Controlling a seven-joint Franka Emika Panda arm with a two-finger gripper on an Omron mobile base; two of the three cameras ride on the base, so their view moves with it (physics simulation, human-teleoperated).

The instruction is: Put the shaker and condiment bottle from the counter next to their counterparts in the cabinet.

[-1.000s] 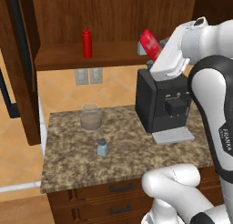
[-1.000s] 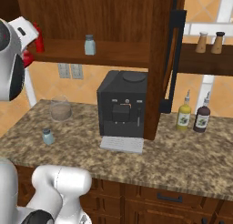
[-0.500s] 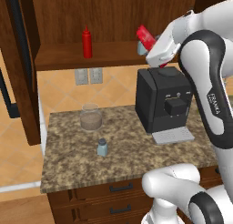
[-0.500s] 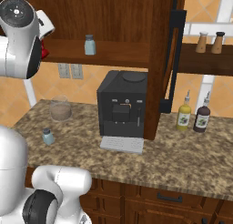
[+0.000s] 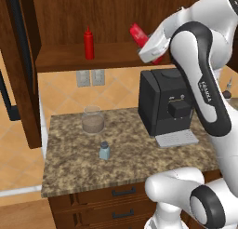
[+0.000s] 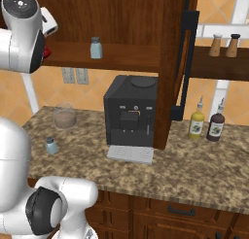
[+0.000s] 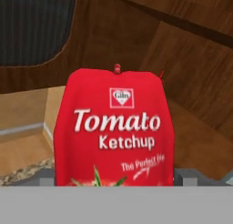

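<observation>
The pincer [image 5: 148,45] was raised at the height of the cabinet [image 5: 116,18] shelf, clamped wide around the ketchup bottle [image 5: 138,33], which leaned tilted above the shelf, to the right of the tall red squeeze bottle [image 5: 89,43] standing there. In the hand view the ketchup bottle [image 7: 113,132] sat between the fingertips [image 7: 183,177], its "Tomato Ketchup" label facing the camera.

The small shaker [image 5: 104,151] stood on the counter [image 5: 69,172], near a glass jar [image 5: 92,119] and well left of the black coffee machine [image 5: 165,107]. From the right base view, its twin shaker [image 6: 96,48] stood upright on the cabinet shelf above the coffee machine.
</observation>
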